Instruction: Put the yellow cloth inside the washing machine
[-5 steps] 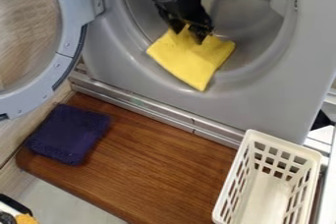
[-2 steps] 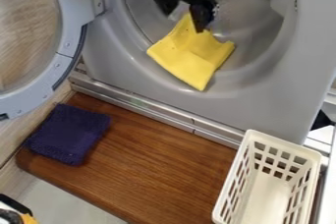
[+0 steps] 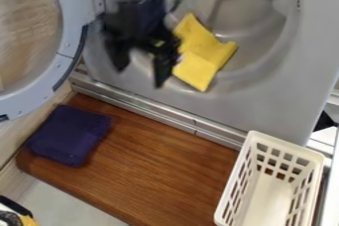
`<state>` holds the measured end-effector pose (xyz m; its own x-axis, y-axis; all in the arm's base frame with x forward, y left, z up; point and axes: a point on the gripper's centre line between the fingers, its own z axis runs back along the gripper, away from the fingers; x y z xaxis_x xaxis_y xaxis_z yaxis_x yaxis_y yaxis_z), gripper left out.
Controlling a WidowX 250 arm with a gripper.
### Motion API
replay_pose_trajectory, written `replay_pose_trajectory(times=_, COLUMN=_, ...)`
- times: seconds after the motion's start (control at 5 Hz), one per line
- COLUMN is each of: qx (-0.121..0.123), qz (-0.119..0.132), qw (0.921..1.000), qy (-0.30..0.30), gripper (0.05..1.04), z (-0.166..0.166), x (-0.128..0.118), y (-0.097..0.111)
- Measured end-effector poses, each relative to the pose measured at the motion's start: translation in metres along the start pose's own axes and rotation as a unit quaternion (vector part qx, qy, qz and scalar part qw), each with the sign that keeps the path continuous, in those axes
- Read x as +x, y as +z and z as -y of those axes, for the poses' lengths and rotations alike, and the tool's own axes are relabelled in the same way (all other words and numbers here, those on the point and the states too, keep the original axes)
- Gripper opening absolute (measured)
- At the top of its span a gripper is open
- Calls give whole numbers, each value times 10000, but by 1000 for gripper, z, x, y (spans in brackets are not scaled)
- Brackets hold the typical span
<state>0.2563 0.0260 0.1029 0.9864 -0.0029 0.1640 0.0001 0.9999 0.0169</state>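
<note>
The black gripper [image 3: 140, 74] hangs at the left part of the washing machine's opening, its two fingers spread apart with nothing between them. Just right of it lies the yellow cloth [image 3: 204, 54], draped over the lower rim of the opening, its upper part inside and its lower corner hanging over the front edge. Part of the cloth's left side is hidden behind the gripper. The washing machine [image 3: 265, 91] is grey, with its round door [image 3: 69, 36] swung out to the left.
A dark purple cloth [image 3: 69, 135] lies at the left end of the brown wooden board [image 3: 159, 170] below the machine. A white perforated basket [image 3: 242, 180] stands at the lower right. A dark object with a yellow part is at the bottom left corner.
The gripper has let go of the yellow cloth and moved left and down, out of the opening's middle. The cloth's upper edge stands more peaked than at first; its lower corner has stayed put.
</note>
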Motion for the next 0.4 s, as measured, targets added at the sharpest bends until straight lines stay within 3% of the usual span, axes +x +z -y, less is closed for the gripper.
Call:
replay_pose_trajectory(times=0.2, qx=-217, qz=-134, qw=9992, qy=-307, gripper=1001, z=-1, x=-26, y=-33)
replay_pose_trajectory(times=0.4, qx=-230, qz=-140, qw=9971, qy=-705, gripper=1001, z=-2, x=-46, y=-63)
